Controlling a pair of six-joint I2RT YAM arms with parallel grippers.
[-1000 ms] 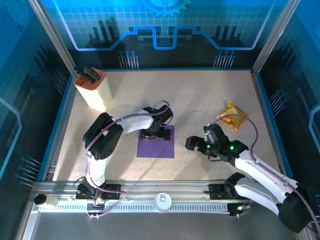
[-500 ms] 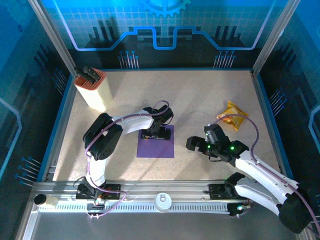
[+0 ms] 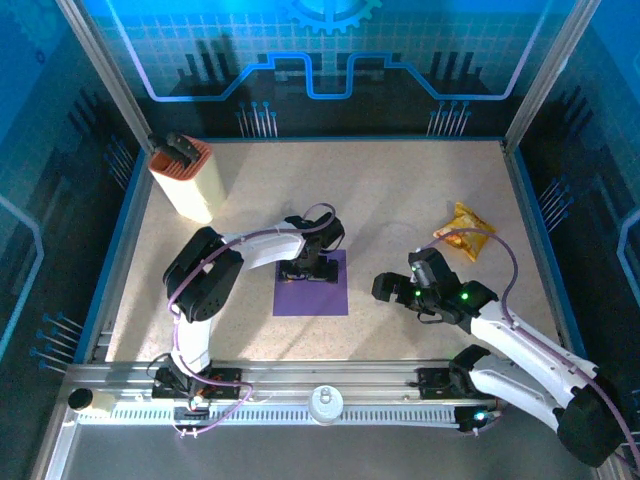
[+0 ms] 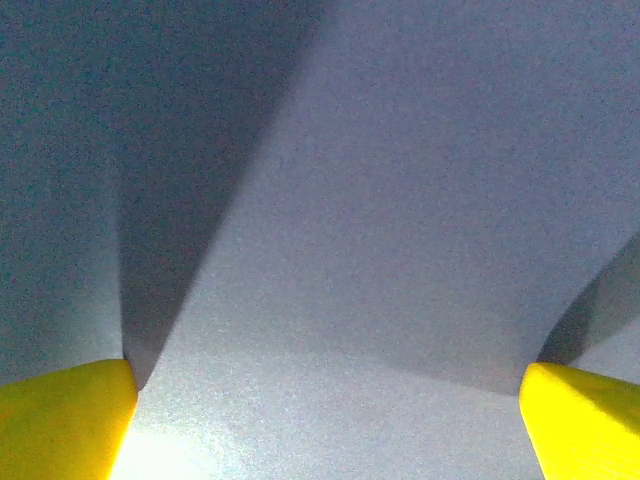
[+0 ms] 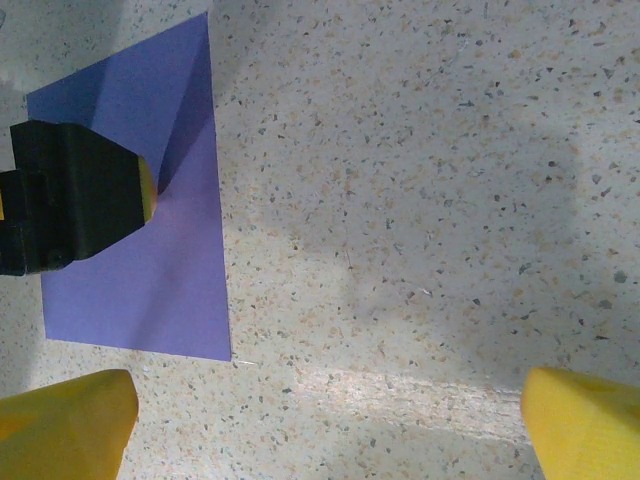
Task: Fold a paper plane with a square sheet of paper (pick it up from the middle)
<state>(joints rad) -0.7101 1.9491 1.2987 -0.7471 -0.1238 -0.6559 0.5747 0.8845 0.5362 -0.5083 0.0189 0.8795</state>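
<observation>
From above, the left hand (image 3: 308,270) hangs low over the middle of the square sheet of paper (image 3: 312,298). The sheet lies flat and unfolded on the worktop (image 3: 400,190), between the two arms. The right hand (image 3: 386,288) waits just right of the sheet, its jaws spread. A pinch close to the far edge, rather than mid-sheet, would likely lift the paper lopsided.

At the left wrist, the yellow fingertips (image 4: 60,425) stand wide apart with purple paper between them and nothing pinched. A thin flat sheet offers no ridge to grab. Closing here may skid across it, or bunch up a stray crease that spoils the later folds.

At the right wrist, the spread jaws frame bare worktop, with the sheet's right edge lying to the left. If this hand moves in, it could nudge that edge and skew the sheet, or bump the left hand.
</observation>
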